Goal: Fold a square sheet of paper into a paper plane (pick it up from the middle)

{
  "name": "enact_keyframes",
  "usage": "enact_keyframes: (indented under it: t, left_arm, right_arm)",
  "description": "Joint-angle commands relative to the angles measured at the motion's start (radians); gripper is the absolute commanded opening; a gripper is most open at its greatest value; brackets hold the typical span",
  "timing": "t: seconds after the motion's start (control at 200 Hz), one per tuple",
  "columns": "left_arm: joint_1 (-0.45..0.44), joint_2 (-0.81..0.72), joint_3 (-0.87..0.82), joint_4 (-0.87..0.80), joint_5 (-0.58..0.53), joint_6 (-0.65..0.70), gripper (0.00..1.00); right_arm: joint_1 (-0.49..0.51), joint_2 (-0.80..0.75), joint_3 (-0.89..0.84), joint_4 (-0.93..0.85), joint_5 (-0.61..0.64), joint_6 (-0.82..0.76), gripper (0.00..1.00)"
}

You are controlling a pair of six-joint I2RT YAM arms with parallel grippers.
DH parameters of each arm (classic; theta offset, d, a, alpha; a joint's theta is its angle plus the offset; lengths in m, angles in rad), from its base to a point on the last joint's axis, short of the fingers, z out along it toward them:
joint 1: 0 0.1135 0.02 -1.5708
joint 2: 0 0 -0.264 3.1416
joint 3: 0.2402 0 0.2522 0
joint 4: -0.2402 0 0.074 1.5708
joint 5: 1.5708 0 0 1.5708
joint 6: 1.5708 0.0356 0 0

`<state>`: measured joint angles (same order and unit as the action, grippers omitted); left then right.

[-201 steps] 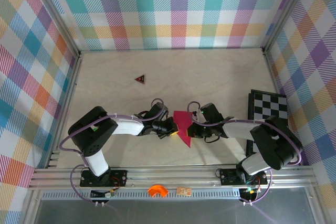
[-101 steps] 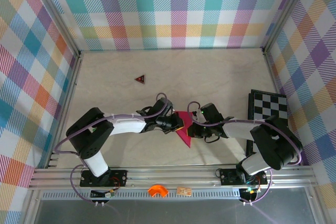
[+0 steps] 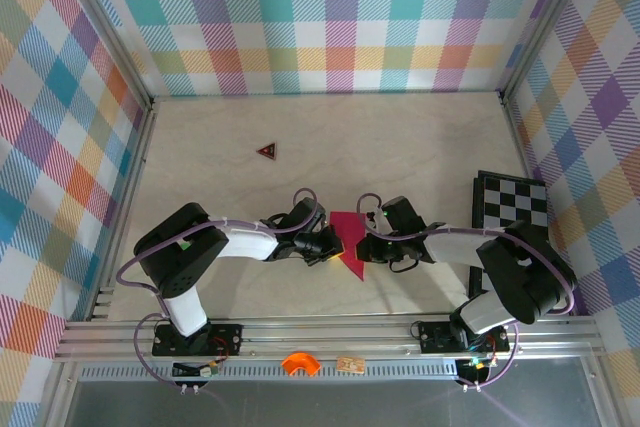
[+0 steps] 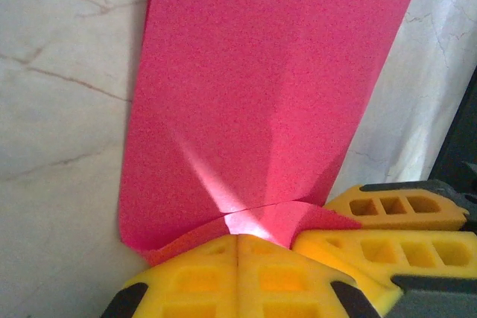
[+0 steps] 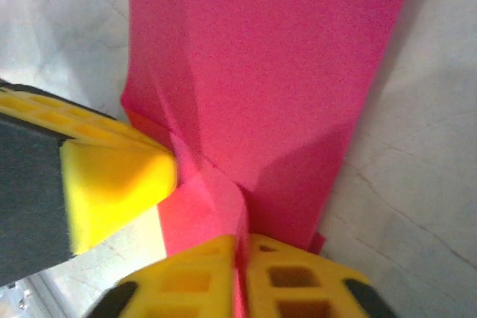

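Pink sheet of paper (image 3: 348, 239) is folded into a narrow pointed shape, likely midway; wing creases look undone. Both the left gripper (image 3: 332, 252) and right gripper (image 3: 367, 246) clamp its edges.

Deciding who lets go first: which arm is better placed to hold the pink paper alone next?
Left, probably. The left gripper is shut on the pink paper, which lies fairly smooth ahead; the right gripper pinches a buckled ridge, a less tidy hold.
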<state>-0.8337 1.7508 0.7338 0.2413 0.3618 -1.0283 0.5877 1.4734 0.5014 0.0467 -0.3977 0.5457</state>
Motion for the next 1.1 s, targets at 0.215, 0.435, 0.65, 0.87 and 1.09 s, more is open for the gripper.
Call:
enact_keyframes:
  t: [0.215,0.435,0.65,0.87,1.09]
  left_arm:
    - [-0.006,0.017,0.01,-0.15,-0.04,0.041,0.0]
    - [-0.006,0.018,0.024,-0.158,-0.039,0.04,0.0]
    - [-0.005,0.023,0.027,-0.159,-0.037,0.04,0.0]
    - [-0.007,0.029,0.029,-0.16,-0.035,0.041,0.0]
    - [-0.007,0.03,0.025,-0.166,-0.039,0.044,0.0]
  right_arm:
    - [-0.008,-0.158,0.109,-0.231,0.071,0.022,0.46]
    - [0.003,-0.188,0.053,-0.142,-0.12,0.178,0.32]
    - [0.085,-0.102,0.071,-0.128,-0.119,0.199,0.1]
    - [0.124,0.019,0.122,-0.213,-0.036,0.186,0.06]
    - [0.124,-0.028,-0.004,-0.197,-0.035,0.211,0.07]
